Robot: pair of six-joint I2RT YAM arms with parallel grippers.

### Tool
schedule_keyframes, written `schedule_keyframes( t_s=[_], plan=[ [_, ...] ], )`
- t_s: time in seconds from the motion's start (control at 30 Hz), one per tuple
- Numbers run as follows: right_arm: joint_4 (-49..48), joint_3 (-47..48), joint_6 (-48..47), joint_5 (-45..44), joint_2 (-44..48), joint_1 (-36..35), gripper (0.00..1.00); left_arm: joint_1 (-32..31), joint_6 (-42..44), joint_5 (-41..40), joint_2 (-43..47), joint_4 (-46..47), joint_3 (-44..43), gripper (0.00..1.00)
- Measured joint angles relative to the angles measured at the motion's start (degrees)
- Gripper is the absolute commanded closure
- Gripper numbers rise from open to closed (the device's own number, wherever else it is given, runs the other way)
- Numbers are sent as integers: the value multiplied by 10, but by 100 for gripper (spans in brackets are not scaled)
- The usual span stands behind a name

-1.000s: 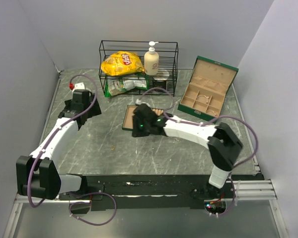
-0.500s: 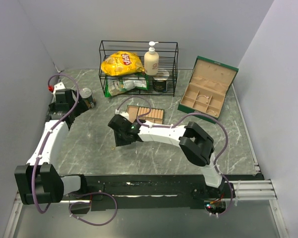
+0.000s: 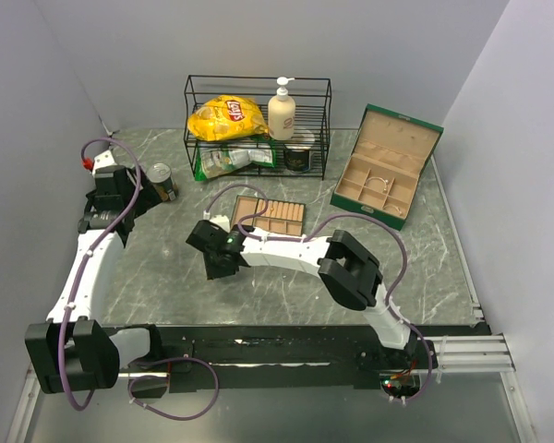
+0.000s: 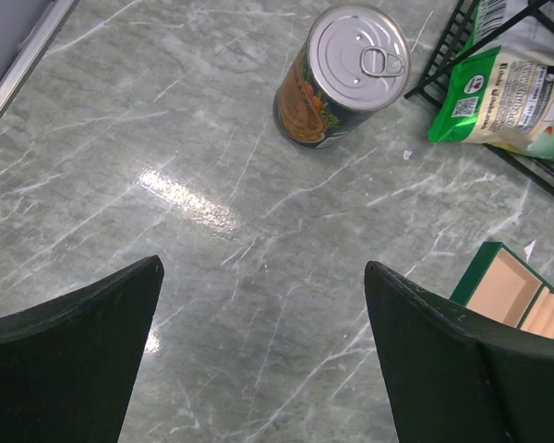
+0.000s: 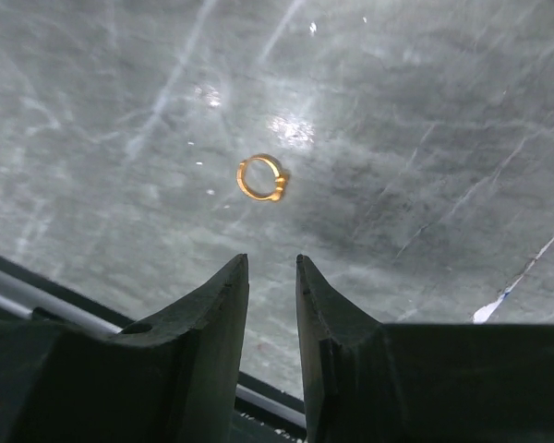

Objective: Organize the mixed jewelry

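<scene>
Right gripper (image 5: 270,264) narrowly parted, empty, near gold ring (image 5: 261,178) | left gripper (image 4: 263,268) released | green box (image 3: 402,132) holds pale chain (image 3: 380,182)

A small gold-coloured ring (image 5: 261,178) lies flat on the grey marbled counter (image 5: 425,111), just toward 11 o'clock of centre in the right wrist view, its little knob pointing to 4 o'clock. A thin pale wire loop (image 3: 379,182) lies in the green box (image 3: 367,214) at the counter's 2 o'clock.

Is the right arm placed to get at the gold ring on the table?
Probably yes: the gold ring lies alone on the table just ahead of the right gripper, nothing between them. The jaws stand narrowly apart and may need widening.
</scene>
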State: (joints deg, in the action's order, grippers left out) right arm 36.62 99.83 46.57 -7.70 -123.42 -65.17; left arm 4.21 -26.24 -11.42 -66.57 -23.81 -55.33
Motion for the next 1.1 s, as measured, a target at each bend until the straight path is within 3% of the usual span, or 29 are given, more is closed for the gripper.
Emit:
schedule_keyframes(
  t_s=[0.53,1.1],
  plan=[
    [19,87,-6,-4,-57,0,65,1,0,17,4,0,0,4],
    [25,90,-6,-9,-81,1,66,1,0,25,-6,0,0,4]
  ],
)
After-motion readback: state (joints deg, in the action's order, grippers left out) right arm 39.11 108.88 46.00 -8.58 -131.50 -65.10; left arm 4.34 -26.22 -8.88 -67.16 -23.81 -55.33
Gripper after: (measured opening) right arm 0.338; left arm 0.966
